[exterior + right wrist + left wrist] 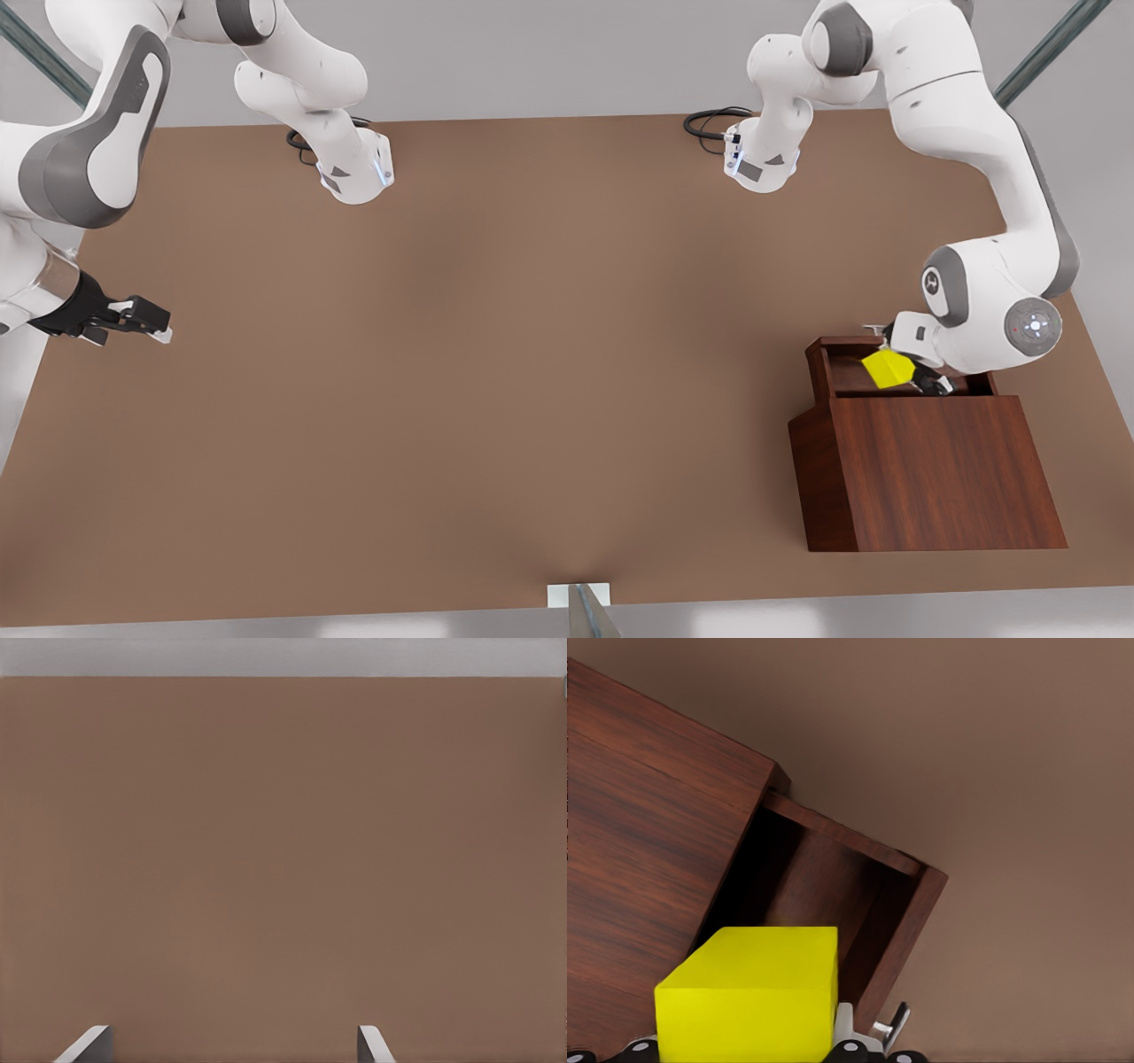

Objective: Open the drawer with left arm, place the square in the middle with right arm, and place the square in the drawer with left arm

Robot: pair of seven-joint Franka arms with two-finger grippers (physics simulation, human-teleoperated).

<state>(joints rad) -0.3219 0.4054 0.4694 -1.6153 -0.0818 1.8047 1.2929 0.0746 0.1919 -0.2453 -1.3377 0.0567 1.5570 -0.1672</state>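
The left gripper point(921, 379) is clamped on the square point(889, 368), holding it over the open drawer point(846, 377); the cube sits tilted, one corner down, apparently clear of the drawer floor. The right gripper point(142, 323) waits with fingers point(89, 1045) spread, empty, over bare table point(496, 354).

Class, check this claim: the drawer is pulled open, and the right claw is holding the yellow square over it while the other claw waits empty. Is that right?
Not quite: the left claw holds the yellow square over the open drawer, as the left wrist view shows. The right claw is the one that waits empty, fingers apart over bare table.
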